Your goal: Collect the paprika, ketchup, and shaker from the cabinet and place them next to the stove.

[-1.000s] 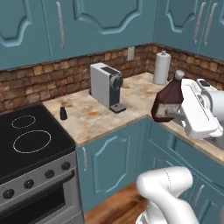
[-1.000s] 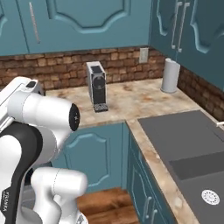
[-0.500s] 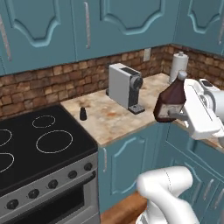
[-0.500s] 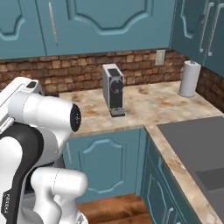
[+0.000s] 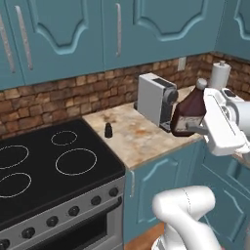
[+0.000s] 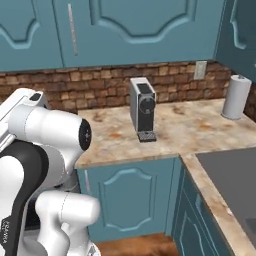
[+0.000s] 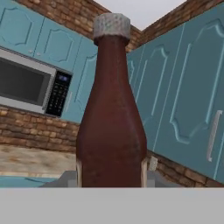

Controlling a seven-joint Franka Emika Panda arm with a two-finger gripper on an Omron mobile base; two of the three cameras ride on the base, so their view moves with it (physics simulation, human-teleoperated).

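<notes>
Ketchup (image 5: 191, 113) is carried upright above the bench (image 5: 141, 139), right of the stove (image 5: 44, 168), gripper (image 5: 195, 130) clamped low on its body. Likely rigid, smooth, bottom-heavy; grip below shoulders suits.

Colours and patterns at the counter

Ketchup (image 5: 189, 113): dark brown-red, pale label, whitish cap. Shaker (image 5: 108, 130): plain black. Stove (image 5: 53, 168): black glass with thin white rings, steel front, dark knobs. Cabinet (image 5: 161, 27): teal-blue, silver handles. Backsplash (image 5: 58, 97): red-brown brick. Countertop (image 5: 139, 136): mottled beige. Coffee machine (image 5: 155, 99): grey and black. Paper roll (image 6: 234, 96): white.
</notes>
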